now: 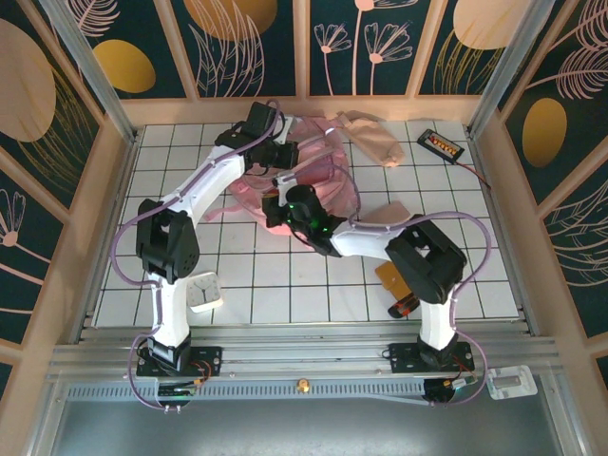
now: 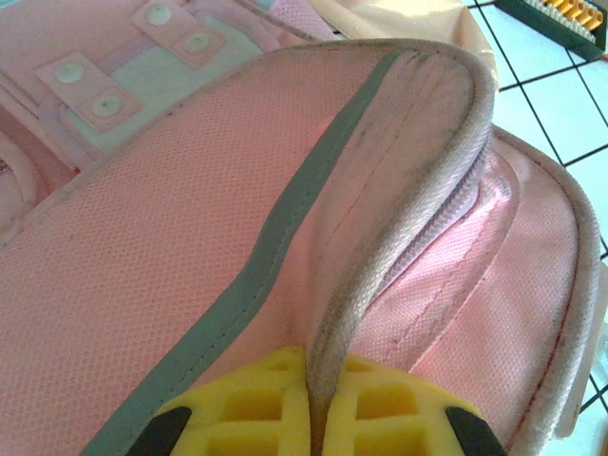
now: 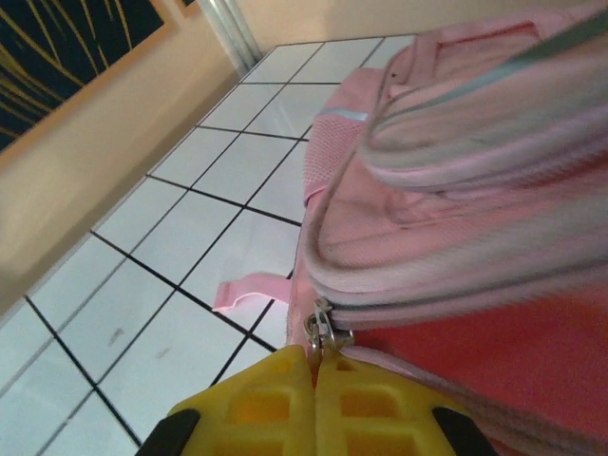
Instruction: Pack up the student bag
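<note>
The student bag (image 1: 318, 171), a large pink backpack, lies at the back middle of the tiled table. My left gripper (image 1: 277, 152) reaches over its middle. In the left wrist view that gripper (image 2: 318, 385) is shut on the bag's (image 2: 142, 256) pale piped rim (image 2: 380, 256), which runs up between the yellow pads beside a grey strip. My right gripper (image 1: 285, 204) is at the bag's near edge. In the right wrist view it (image 3: 315, 366) is shut on the metal zipper pull (image 3: 321, 331) at the end of the bag's (image 3: 456, 190) zip.
A beige-pink cloth pouch (image 1: 375, 138) lies at the back right, with a black and orange device (image 1: 440, 144) beyond it. A dusty-pink flat pouch (image 1: 394, 211) and a brown flat item (image 1: 392, 275) lie near the right arm. A small white box (image 1: 204, 293) sits front left.
</note>
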Action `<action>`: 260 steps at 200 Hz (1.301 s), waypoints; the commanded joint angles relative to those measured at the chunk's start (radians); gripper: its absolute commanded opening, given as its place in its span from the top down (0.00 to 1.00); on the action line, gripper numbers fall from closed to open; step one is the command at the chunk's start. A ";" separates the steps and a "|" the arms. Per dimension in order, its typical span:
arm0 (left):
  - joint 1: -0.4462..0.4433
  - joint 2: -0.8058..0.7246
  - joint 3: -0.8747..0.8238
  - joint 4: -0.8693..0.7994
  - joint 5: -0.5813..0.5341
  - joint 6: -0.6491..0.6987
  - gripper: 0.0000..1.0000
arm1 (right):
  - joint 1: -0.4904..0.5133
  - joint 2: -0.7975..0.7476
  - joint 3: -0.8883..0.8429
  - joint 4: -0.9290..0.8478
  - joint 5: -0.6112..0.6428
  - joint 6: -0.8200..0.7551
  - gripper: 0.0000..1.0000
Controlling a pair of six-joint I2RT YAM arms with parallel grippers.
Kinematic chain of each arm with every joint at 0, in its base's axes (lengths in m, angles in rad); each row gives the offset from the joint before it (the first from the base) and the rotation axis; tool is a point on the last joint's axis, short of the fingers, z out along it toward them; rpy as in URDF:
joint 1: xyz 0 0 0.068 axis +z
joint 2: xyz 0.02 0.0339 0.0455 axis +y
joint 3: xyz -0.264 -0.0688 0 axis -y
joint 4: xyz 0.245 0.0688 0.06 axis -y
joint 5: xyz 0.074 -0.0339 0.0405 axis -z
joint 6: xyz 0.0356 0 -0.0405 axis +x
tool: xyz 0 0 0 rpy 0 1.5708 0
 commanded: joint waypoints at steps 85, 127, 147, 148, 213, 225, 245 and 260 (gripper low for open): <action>-0.019 -0.079 -0.036 0.098 0.020 -0.024 1.00 | 0.078 0.212 0.459 -0.272 -0.022 -0.163 1.00; -0.018 -0.102 -0.064 0.087 0.009 0.034 1.00 | -0.018 0.060 0.171 0.053 -0.260 0.135 0.52; -0.017 -0.115 -0.085 0.086 0.026 0.072 1.00 | -0.092 -0.040 0.047 0.106 -0.394 0.302 0.43; -0.017 -0.115 -0.085 0.086 0.026 0.075 1.00 | -0.096 -0.045 0.042 0.106 -0.399 0.311 0.42; -0.015 -0.118 -0.101 0.066 0.011 0.161 1.00 | -0.274 -0.295 -0.050 -0.360 -0.464 0.588 0.39; -0.014 -0.113 -0.100 0.065 0.008 0.166 1.00 | -0.305 -0.324 -0.066 -0.348 -0.476 0.625 0.39; -0.014 -0.105 -0.094 0.059 0.005 0.175 1.00 | -0.330 -0.344 -0.058 -0.321 -0.465 0.647 0.38; -0.015 -0.102 -0.087 0.056 0.003 0.175 1.00 | -0.331 -0.307 -0.012 -0.357 -0.477 0.674 0.38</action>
